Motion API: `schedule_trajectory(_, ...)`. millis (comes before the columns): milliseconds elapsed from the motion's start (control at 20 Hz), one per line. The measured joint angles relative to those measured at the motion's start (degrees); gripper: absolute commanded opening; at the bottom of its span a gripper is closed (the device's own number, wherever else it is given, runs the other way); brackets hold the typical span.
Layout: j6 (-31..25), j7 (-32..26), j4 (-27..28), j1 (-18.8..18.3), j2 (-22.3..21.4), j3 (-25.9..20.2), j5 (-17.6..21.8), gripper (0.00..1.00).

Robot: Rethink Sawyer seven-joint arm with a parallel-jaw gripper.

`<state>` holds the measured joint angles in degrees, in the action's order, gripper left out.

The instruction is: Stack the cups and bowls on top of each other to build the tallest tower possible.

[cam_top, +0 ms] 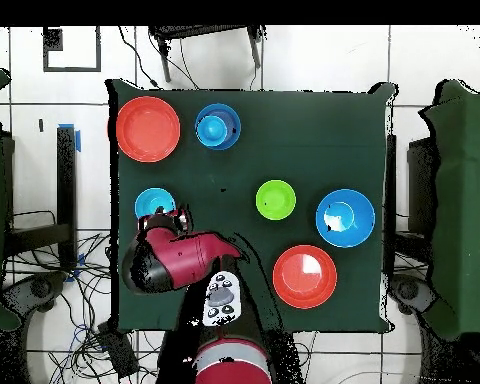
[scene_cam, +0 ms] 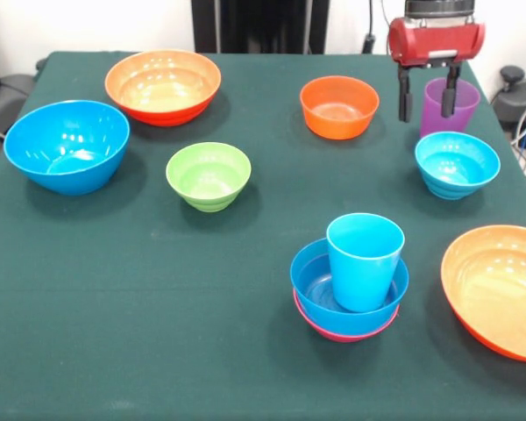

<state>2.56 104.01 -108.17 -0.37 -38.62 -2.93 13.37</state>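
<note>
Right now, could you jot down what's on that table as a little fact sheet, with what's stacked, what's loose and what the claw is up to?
stack: light blue cup standing in a blue bowl, which sits in a pink bowl
loose bowls: three orange, one big blue, one green, one small cyan
loose cup: purple cup, upright
claw: open, in the air near the purple cup
table: green cloth

A green-clothed table (scene_cam: 158, 351) carried two large orange bowls (scene_cam: 163, 85) (scene_cam: 500, 288), a small orange bowl (scene_cam: 339, 106), blue bowl (scene_cam: 67, 145), green bowl (scene_cam: 209, 175), cyan bowl (scene_cam: 457, 164), purple cup (scene_cam: 451, 105) and a pink-based stack (scene_cam: 349, 294).
</note>
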Motion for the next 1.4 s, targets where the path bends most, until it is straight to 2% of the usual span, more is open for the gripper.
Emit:
schedule_trajectory(450,-1.03,0.0,-0.94,0.27,-3.09,1.57,-0.3,1.0)
schedule_trajectory(700,-5.91,0.0,-3.1,1.57,-8.93,2.3,-2.26,1.0)
schedule_trajectory(750,-7.69,0.0,-4.26,2.2,-11.46,2.31,-3.32,1.0)
schedule_trajectory(900,-8.73,0.01,-5.85,3.55,-14.31,2.49,-4.71,1.0)
schedule_trajectory(1150,-8.48,0.21,-7.69,6.59,-15.99,3.28,-6.14,1.0)
schedule_trajectory(1400,-5.43,1.44,-8.44,9.52,-14.67,4.52,-7.16,1.0)
